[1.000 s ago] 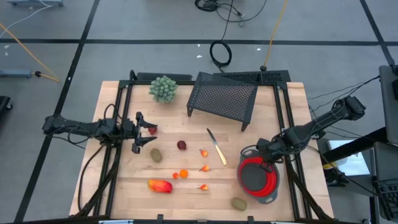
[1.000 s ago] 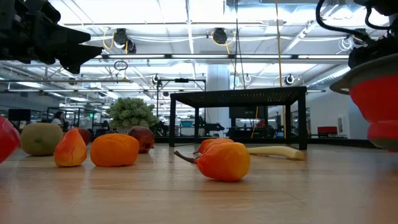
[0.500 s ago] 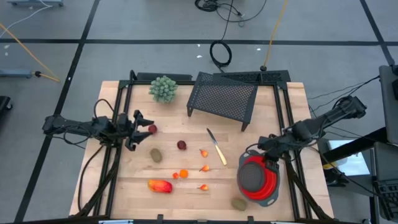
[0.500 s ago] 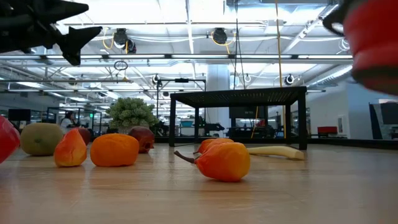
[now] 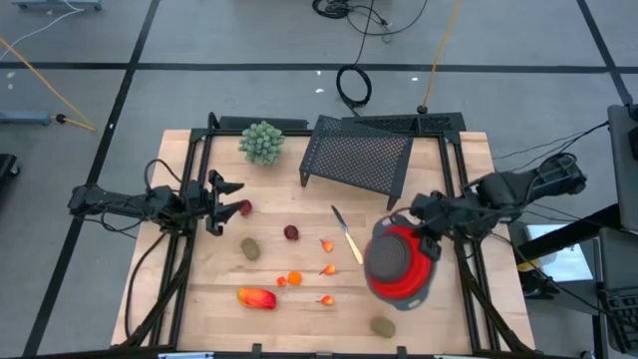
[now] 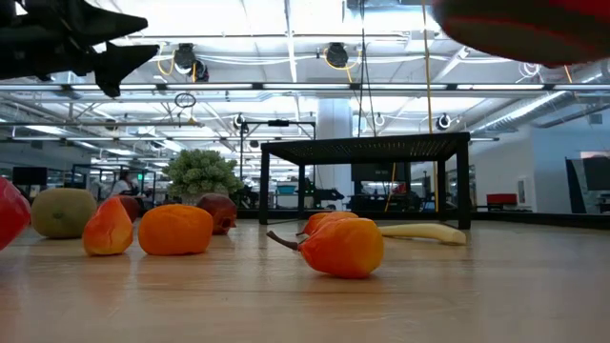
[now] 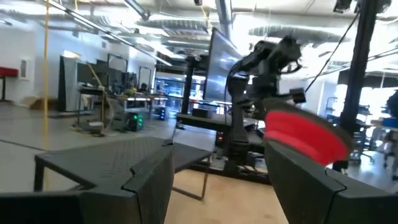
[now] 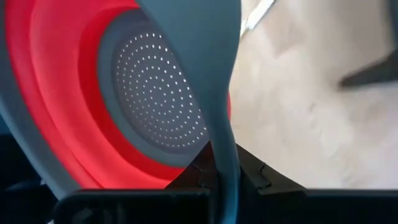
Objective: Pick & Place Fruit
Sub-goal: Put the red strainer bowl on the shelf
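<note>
The right gripper (image 5: 431, 231) is grasping the red colander (image 5: 397, 264) above the surface (image 5: 299, 319), while the left gripper (image 5: 221, 202), released, is hovering near a dark red ball (image 5: 245, 207).

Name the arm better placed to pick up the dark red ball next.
Left, probably. The left gripper is open, empty, and nearer the dark red ball. The right gripper is shut on the red colander, held off the table.

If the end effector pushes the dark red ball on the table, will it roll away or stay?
The dark red ball looks round and lies free on flat wood, so it would probably roll. Being a small toy-like piece, it likely weighs little, so a light nudge may send it off.
</note>
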You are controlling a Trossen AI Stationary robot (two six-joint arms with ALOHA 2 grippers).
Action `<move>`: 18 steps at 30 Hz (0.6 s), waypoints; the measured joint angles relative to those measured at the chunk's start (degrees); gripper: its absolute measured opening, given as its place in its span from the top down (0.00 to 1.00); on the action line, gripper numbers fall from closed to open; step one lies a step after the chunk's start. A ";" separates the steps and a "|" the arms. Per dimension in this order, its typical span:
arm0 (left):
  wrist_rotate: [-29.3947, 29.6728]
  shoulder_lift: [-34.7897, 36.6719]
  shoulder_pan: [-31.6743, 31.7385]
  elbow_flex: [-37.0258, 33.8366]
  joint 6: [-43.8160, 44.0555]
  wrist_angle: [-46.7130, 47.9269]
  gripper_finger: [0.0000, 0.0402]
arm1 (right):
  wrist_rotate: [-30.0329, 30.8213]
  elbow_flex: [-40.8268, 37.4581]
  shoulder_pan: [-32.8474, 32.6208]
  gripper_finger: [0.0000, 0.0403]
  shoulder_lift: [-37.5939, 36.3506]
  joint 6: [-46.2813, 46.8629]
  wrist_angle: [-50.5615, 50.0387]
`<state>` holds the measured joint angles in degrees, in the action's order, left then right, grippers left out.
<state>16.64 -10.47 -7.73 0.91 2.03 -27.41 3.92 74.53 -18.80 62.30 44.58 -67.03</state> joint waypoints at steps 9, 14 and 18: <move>-0.04 -0.01 0.00 0.00 -0.86 -4.63 0.38 | 6.90 9.68 13.45 0.99 9.64 -6.75 1.18; -0.04 0.02 -0.02 -0.01 -0.84 -5.76 0.38 | 8.27 12.41 19.17 0.99 14.60 -9.91 5.99; -0.04 0.02 0.00 0.00 -0.81 -5.71 0.38 | 8.69 14.29 22.08 0.99 17.97 -11.93 11.66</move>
<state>16.60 -10.46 -7.73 0.91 1.21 -33.12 12.61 88.82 3.28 80.27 32.65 -55.37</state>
